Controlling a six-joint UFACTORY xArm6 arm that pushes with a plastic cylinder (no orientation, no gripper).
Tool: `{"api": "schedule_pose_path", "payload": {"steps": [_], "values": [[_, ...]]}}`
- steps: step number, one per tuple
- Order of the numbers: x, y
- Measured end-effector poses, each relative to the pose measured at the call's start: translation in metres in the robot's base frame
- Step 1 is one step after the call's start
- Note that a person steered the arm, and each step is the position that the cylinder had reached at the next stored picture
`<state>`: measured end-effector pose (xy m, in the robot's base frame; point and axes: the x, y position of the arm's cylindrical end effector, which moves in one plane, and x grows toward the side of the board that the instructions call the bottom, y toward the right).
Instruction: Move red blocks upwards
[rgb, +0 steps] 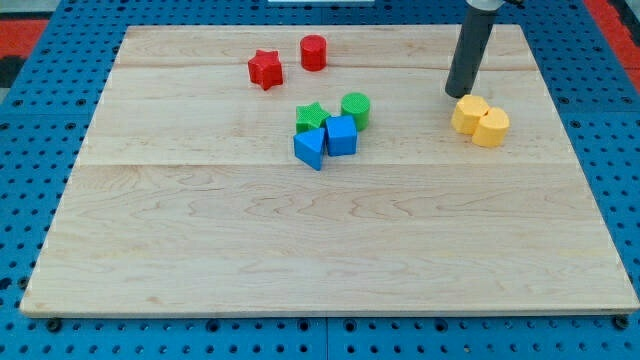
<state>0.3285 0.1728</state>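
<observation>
A red star block (265, 69) and a red cylinder block (313, 52) lie near the view's top, left of centre, on the wooden board (320, 240). My tip (457, 95) stands at the view's upper right, far to the right of both red blocks and just above-left of two yellow blocks. It touches no red block.
Two yellow blocks (480, 121) sit together just below-right of the tip. A cluster near the centre holds a green star (311, 117), a green cylinder (355, 108), a blue cube (341, 135) and a blue triangular block (310, 148). Blue pegboard surrounds the board.
</observation>
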Motion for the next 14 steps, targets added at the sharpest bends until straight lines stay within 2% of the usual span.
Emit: {"api": "schedule_pose_path", "payload": {"steps": [2, 8, 9, 11, 14], "values": [[-0.007, -0.016], [-0.018, -0.345], [-0.029, -0.348], [-0.042, -0.317], [-0.046, -0.289]]}}
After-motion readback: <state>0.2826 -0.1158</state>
